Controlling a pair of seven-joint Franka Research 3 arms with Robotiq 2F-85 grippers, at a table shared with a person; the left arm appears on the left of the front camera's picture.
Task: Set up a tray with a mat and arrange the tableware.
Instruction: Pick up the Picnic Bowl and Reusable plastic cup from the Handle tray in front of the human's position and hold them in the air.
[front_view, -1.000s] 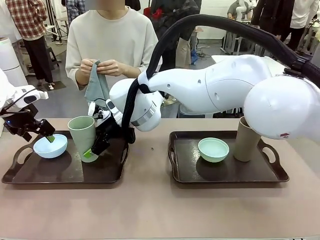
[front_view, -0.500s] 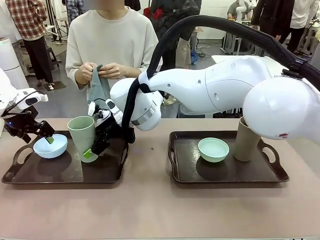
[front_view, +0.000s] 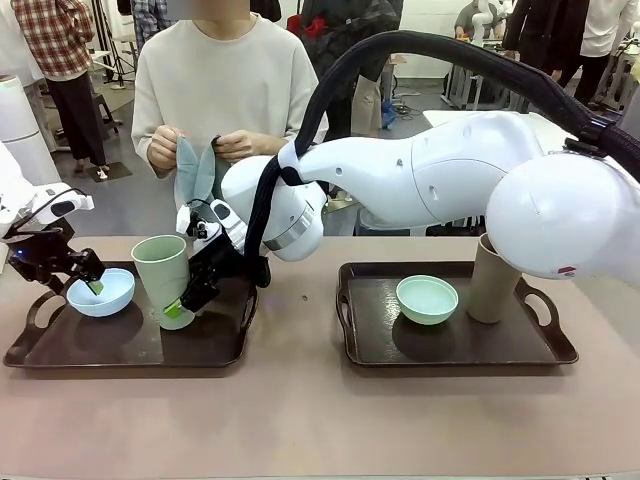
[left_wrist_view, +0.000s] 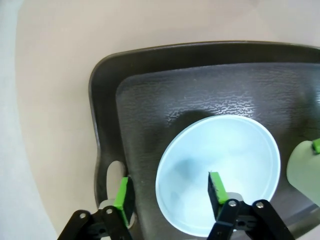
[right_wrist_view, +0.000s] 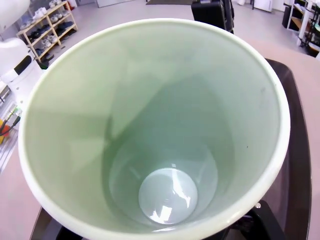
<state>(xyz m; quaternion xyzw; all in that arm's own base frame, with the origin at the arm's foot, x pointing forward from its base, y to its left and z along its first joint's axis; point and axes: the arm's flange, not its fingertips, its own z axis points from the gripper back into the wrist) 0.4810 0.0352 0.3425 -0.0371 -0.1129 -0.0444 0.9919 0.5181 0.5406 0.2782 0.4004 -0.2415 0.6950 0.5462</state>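
On the left dark tray (front_view: 130, 350) stand a pale blue bowl (front_view: 108, 296) and a pale green cup (front_view: 162, 272). The cup leans, and my right gripper (front_view: 180, 305) is shut on its lower part. The right wrist view looks down into this cup (right_wrist_view: 160, 140). My left gripper (front_view: 80, 283) is open astride the blue bowl's left rim. In the left wrist view one pad (left_wrist_view: 216, 186) is inside the bowl (left_wrist_view: 235, 155) and the other (left_wrist_view: 121, 192) is outside, over the tray (left_wrist_view: 145, 100). A mint green bowl (front_view: 427, 298) and a tan-brown cup (front_view: 492, 282) stand on the right tray (front_view: 450, 350). The person holds a grey-blue cloth (front_view: 195, 170).
My right arm (front_view: 430, 190) reaches across the table's middle to the left tray. The person stands at the far edge behind the left tray, both hands on the cloth. Bare tabletop (front_view: 300, 420) lies in front of the trays and between them.
My left gripper has sunk lower and a little left onto the blue bowl's rim. The green cup has shifted slightly left. The person has spread the cloth wider.
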